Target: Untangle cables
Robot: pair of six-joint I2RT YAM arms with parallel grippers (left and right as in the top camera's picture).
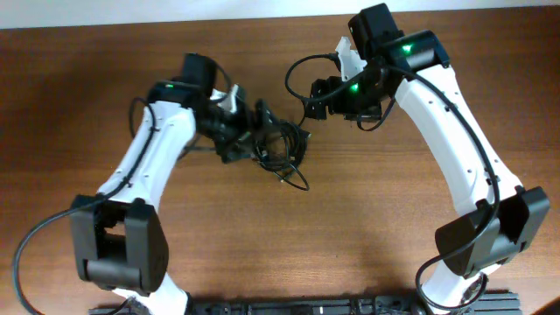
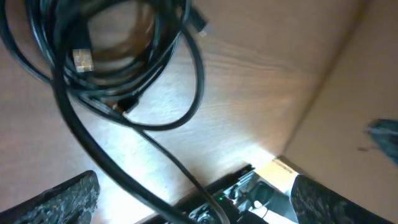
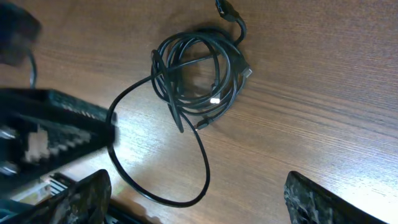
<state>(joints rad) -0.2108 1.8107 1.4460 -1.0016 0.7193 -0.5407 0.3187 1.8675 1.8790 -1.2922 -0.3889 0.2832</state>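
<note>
Brown wooden table (image 1: 350,227) fills every view. At left, the left arm reaches up from its base and bends inward, wrist tipped down. The left claw (image 1: 241,144) is spread wide, fingers (image 2: 65,199) far apart, gripping nothing. The cables (image 1: 282,147) lie as one knotted coil just ahead of it, and one strand (image 2: 124,180) trails back between its fingers. Across the coil, the right arm arches in from the far side. The right claw (image 1: 313,101) is also wide and empty, hovering above with the coil ahead and below.

Risks, as I judge them: a pinch that catches several loops together would drag the whole coil or tighten the knot. With both claws this near, converging on one spot could knock them together.
</note>
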